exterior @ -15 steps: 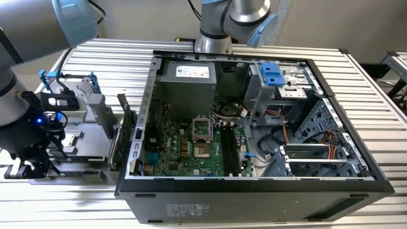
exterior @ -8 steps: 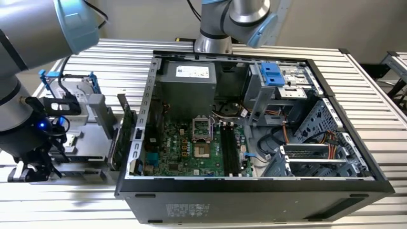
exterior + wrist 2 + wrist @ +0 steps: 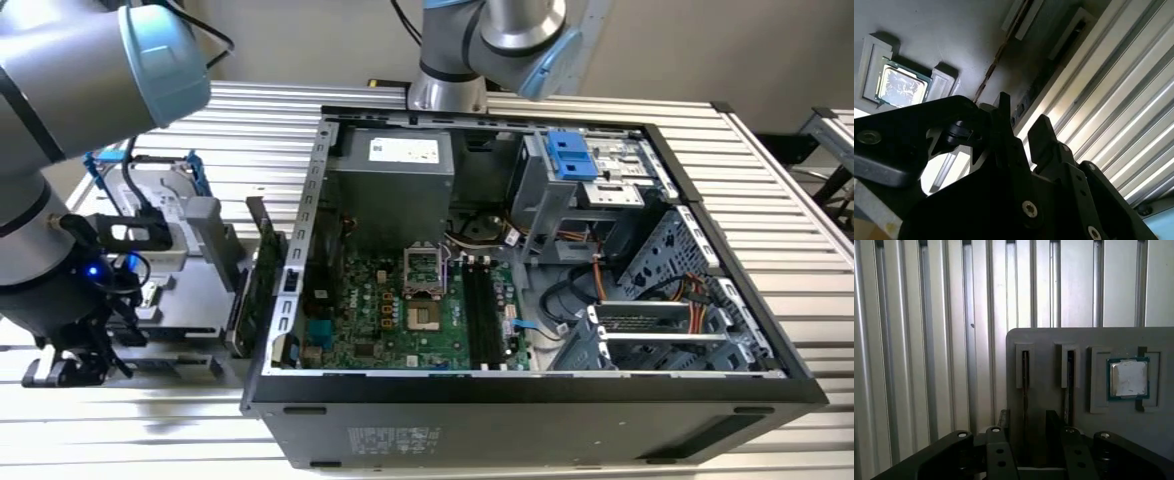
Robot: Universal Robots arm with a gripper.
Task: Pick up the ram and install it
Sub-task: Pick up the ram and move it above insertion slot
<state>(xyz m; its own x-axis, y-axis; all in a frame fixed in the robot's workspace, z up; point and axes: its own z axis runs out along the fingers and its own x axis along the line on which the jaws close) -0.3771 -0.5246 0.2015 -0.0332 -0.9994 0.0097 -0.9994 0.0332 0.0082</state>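
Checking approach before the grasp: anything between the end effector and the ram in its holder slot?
Nothing visible. In the first wrist view the end effector, jaws apart, is lined up on the ram standing edge-on in the grey holder.

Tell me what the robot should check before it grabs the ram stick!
1. Gripper open: ok.
2. Ram standing on edge in the gray holder: ok.
3. Ram lined up between the fingers, first wrist view: ok.
4. Fingers touching the ram: not ok, gaps either side.
5. Computer case open: ok.
6. Memory slots on the board free: ok.
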